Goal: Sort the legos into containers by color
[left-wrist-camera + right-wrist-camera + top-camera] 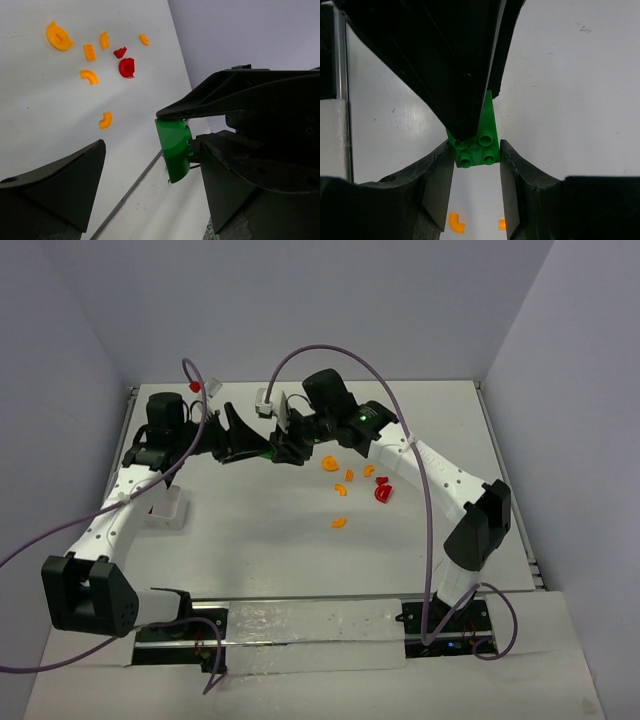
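- The right jaws are closed on the green lego [477, 152], pinching its studded end from both sides. The narrow, pointed end sticks out free.
- The left jaws stand wide around this piece. One finger [215, 97] lies against it, and the other finger [55, 187] is well apart.
- I judge this to be a handover. The left jaws should close squarely on the flat faces before the right jaws let go, because hard glossy plastic slips easily.
- The orange curved legos [340, 490] and red legos [383, 493] lie loose on the matte white table [300, 570].
- The white tray [168, 508] sits beside the left arm, well apart from the jaws.
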You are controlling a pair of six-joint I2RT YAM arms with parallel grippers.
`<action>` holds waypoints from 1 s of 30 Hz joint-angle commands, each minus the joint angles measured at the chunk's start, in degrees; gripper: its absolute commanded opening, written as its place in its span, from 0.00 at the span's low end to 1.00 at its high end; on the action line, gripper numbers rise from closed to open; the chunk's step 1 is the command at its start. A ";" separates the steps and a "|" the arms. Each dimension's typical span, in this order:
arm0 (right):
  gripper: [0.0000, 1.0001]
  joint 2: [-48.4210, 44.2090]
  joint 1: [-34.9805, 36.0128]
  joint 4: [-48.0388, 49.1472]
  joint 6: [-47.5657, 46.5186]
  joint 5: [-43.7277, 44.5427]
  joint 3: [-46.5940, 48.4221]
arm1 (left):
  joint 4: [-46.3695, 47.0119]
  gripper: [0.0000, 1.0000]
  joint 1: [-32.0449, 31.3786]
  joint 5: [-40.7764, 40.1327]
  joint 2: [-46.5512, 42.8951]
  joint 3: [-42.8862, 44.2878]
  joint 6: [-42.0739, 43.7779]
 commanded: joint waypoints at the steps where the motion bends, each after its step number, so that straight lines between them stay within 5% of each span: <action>1: 0.00 1.14 0.72 1.71 1.34 1.78 3.29 | 2.95 0.83 -0.96 1.48 0.69 0.83 -0.78; 10: 0.00 1.66 1.67 2.84 2.03 2.21 3.91 | 4.25 0.55 -1.84 2.44 1.56 -0.82 -1.64; 18: 0.00 1.57 2.64 3.12 1.78 1.94 3.74 | 6.97 0.53 -1.84 3.57 2.18 -2.41 -4.81; 24: 0.00 1.39 3.18 3.40 1.74 3.25 3.29 | 7.88 0.21 -1.84 4.76 2.29 -3.21 -5.16; 26: 0.14 1.69 3.14 3.80 2.65 4.74 3.45 | 5.62 0.00 -1.29 4.73 1.83 -1.91 -2.47; 30: 0.55 2.07 3.11 3.50 4.65 7.42 4.14 | -6.94 0.00 2.20 2.70 1.48 4.43 10.22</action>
